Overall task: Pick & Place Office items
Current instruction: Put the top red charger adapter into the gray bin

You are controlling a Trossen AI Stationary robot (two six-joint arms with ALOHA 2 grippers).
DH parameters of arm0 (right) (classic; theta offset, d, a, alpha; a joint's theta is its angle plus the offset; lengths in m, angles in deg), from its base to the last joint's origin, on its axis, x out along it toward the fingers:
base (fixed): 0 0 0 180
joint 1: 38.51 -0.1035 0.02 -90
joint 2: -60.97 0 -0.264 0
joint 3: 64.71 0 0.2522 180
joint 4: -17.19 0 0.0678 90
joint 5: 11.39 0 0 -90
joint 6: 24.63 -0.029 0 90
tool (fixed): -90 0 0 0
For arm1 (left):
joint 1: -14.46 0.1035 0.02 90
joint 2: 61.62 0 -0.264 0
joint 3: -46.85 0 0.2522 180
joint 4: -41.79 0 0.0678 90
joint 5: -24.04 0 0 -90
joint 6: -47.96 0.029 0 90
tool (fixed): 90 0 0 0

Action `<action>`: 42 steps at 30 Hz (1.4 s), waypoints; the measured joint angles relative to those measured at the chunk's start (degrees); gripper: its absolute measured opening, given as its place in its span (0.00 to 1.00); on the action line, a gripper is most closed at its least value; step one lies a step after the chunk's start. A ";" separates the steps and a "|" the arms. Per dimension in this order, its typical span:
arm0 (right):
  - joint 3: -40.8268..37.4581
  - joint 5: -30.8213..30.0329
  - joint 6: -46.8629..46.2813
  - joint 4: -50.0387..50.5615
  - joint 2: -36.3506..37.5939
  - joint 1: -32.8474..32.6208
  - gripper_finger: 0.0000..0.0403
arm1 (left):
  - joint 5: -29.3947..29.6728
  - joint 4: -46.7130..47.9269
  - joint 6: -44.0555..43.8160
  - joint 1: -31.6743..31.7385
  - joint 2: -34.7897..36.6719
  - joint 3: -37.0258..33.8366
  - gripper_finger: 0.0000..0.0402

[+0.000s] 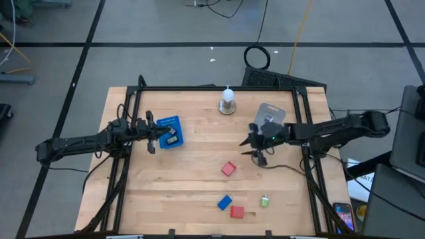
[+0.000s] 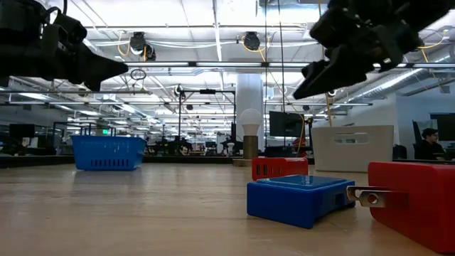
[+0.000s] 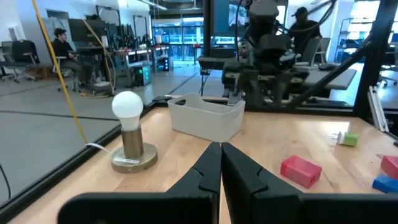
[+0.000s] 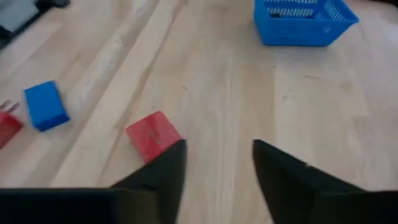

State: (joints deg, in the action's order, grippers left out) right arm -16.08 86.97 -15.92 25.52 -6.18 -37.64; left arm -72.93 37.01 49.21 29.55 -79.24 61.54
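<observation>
- The left gripper (image 1: 151, 135) is above the left part of the wooden table (image 1: 192, 186), at the edge of the blue basket (image 1: 169, 131). Its two fingers (image 3: 208, 169) are pressed together and hold nothing.
- The blue basket stands in the left half of the table, and something dark lies inside it; I cannot tell what it is.
- A lamp with a white bulb (image 1: 228, 101) stands near the far edge, about in the middle.
- One red block (image 1: 229, 168) lies alone near the centre of the table, just beside the right gripper.
- A blue block (image 1: 224, 202) and a second red block (image 1: 237, 212) lie close together near the front edge. A small green piece (image 1: 264, 200) is a little to the right of them.
- The right gripper (image 1: 257, 154) hangs above the table, right of the centre. Its fingers (image 4: 283, 171) stand apart with nothing between them.
- The grey plastic tub (image 1: 269, 115) stands behind the right gripper, toward the far edge.
</observation>
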 joint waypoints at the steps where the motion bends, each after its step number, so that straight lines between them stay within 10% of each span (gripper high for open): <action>1: 1.66 -1.36 -0.43 0.88 -1.51 -1.01 0.48 | -0.10 -0.12 -0.04 0.00 -0.01 0.00 0.02; 11: 16.25 -2.34 6.75 9.18 -18.60 -6.70 0.74 | -3.55 -1.47 -1.38 0.00 -0.01 0.00 0.04; 24: 19.00 11.33 18.62 4.04 -29.07 -8.49 0.75 | -7.99 -1.50 -1.73 0.00 0.01 0.00 0.01; 42: 18.97 9.77 16.29 3.93 -34.08 -6.25 0.75 | -7.99 -2.81 -1.17 0.00 -0.01 0.00 0.03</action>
State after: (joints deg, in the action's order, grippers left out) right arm 2.90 96.74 0.37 29.46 -40.26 -43.89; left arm -80.92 34.21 48.04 29.55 -79.25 61.54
